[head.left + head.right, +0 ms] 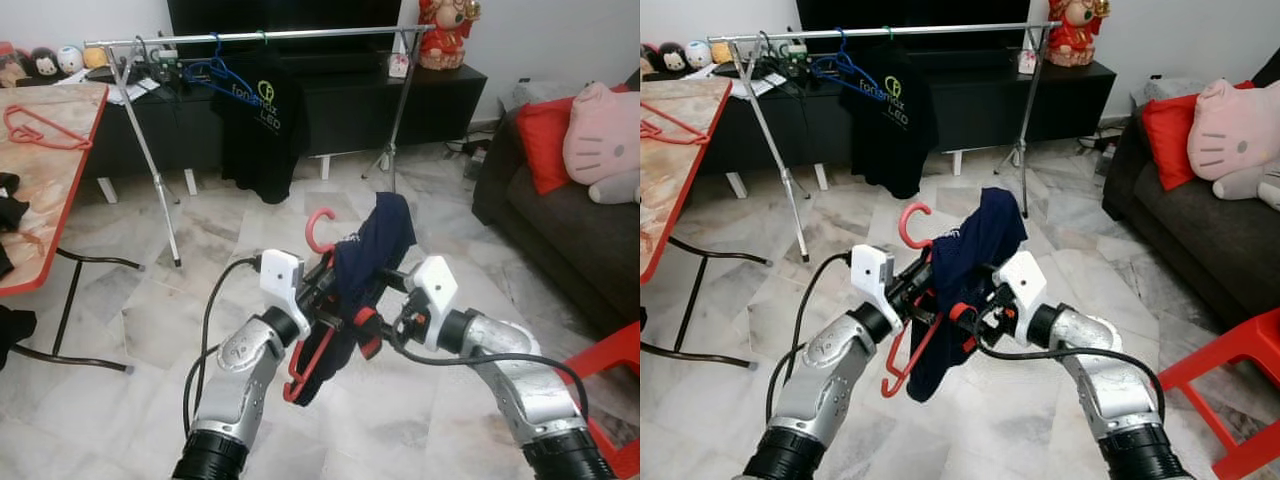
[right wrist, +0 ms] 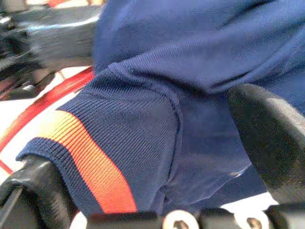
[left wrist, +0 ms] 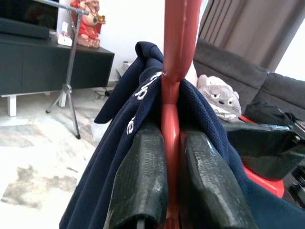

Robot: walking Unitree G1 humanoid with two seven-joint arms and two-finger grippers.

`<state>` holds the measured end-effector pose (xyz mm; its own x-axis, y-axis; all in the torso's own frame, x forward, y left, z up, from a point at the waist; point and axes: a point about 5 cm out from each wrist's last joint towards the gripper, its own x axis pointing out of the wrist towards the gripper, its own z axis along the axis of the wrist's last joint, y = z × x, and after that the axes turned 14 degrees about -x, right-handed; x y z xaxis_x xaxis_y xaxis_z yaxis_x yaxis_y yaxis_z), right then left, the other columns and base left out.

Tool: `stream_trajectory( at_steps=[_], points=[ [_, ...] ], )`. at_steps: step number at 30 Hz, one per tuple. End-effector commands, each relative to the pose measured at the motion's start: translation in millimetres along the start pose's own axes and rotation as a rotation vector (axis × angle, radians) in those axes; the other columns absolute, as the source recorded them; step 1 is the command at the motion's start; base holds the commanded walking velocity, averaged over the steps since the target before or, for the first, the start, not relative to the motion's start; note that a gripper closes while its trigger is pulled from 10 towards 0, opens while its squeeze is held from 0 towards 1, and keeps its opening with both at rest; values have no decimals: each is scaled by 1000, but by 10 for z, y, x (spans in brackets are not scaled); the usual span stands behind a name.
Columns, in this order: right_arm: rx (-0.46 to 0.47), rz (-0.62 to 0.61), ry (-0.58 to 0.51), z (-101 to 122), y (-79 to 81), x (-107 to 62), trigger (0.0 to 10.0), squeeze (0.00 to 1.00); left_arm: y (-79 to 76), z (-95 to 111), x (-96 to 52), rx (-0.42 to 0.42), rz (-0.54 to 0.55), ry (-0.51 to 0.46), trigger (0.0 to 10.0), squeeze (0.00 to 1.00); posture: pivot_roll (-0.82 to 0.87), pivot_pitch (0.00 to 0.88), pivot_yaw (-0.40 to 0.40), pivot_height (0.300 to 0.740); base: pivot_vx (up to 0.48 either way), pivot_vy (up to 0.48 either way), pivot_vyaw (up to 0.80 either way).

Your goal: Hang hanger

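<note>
Red hanger [image 1: 318, 232] held mid-air between both arms, above marble floor [image 1: 200, 300], well short of drying rack [image 1: 260, 36]; hook free and raised. Navy shirt [image 1: 368, 250] draped over it, bunched, orange-striped cuff seen in right wrist view. Hanger stem clamped between fingers of left gripper [image 3: 172, 191]. Right gripper [image 2: 157, 157] spread wide around shirt fabric, not pinching. Judged: pick-up done; carry to rack and hooking on rail still left. Black T-shirt [image 1: 255, 110] and blue hanger [image 1: 215, 70] already on rail.
</note>
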<state>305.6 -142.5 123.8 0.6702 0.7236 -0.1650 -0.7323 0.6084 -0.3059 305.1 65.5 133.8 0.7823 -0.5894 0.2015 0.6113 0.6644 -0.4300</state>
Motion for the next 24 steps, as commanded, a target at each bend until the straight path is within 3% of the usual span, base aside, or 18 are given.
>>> stream_trajectory(
  at_steps=[1, 6, 13, 14, 15, 16, 17, 24],
  points=[
    [-9, -41, 9, 0, -63, -10, 10000, 0, -67, 124, 71, 10, -40, -72, 10000, 0, -62, 0, -68, 740, 0, 0, 0],
    [-10, -39, -38, 112, -111, -24, 10000, 0, -68, 98, 48, 8, -45, -56, 10000, 0, -62, 0, -68, 740, 0, 0, 0],
    [-14, -33, -28, 103, -133, -55, 10000, 0, -59, 81, 47, 7, -43, -50, 10000, 0, -67, 0, -68, 740, 0, 0, 0],
    [-8, -25, -20, 88, -130, -64, 10000, 55, -59, 80, 48, 7, -42, -50, 10000, 0, -66, 0, -68, 740, 0, 0, 0],
    [-8, -16, 0, 59, -129, -79, 10000, 804, -59, 80, 49, 7, -41, -50, 10000, 0, -66, 0, -68, 740, 0, 0, 0],
    [-9, -15, 4, 53, -130, -82, 10000, 804, -59, 80, 49, 7, -41, -51, 10000, 0, -66, 0, -68, 740, 0, 0, 0],
    [-17, -24, 29, 23, -145, -92, 10000, 1000, -58, 80, 49, 7, -41, -51, 10000, 0, -66, 0, -68, 740, 0, 0, 0],
    [-23, -158, 135, -104, -330, -149, 10000, 1000, -54, 80, 45, 7, -39, -52, 10000, 0, -66, 0, -68, 740, 0, 0, 0]
  ],
)
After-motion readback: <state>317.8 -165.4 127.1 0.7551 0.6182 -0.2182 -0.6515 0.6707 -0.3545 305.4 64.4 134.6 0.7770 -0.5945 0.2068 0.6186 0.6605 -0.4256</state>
